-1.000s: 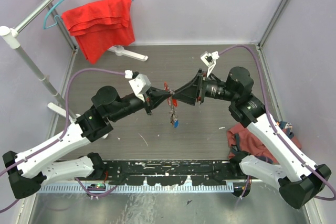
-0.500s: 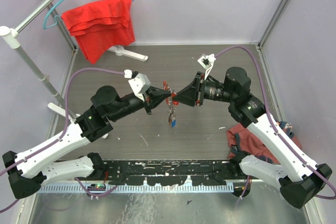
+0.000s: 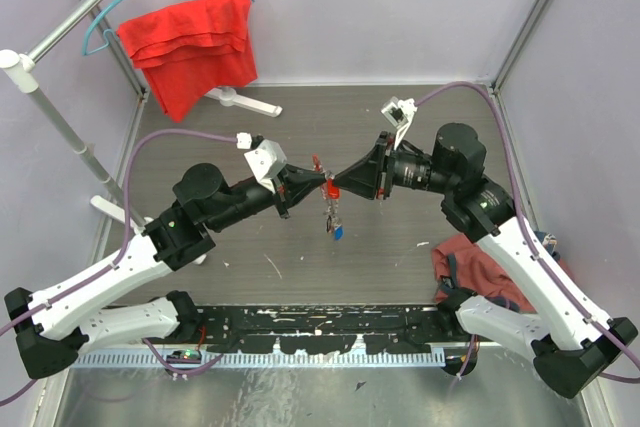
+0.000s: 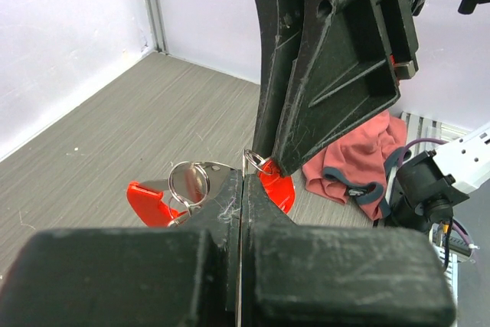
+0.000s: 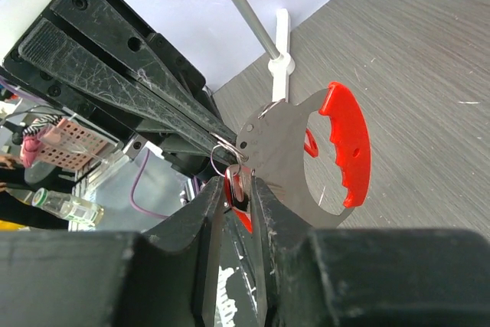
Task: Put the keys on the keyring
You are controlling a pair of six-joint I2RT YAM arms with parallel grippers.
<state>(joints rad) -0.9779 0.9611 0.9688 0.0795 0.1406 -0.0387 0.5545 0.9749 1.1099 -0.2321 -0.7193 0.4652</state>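
Note:
My two grippers meet tip to tip above the middle of the table. The left gripper is shut on a silver keyring. A silver plate with a red grip hangs from that keyring. The right gripper is shut on a red-headed key right at the ring. More keys dangle below the tips, the lowest with a blue tag. Red plastic heads show under the left jaws.
A red towel hangs on a teal hanger on the rack at the back left. A crumpled dark-red cloth lies by the right arm. A black rail runs along the near edge. Walls close in on three sides.
The right wrist has shifted slightly back to the right. The dangling keys have swung a little to the right. The left grip has held, and the right gripper has closed from about half open.

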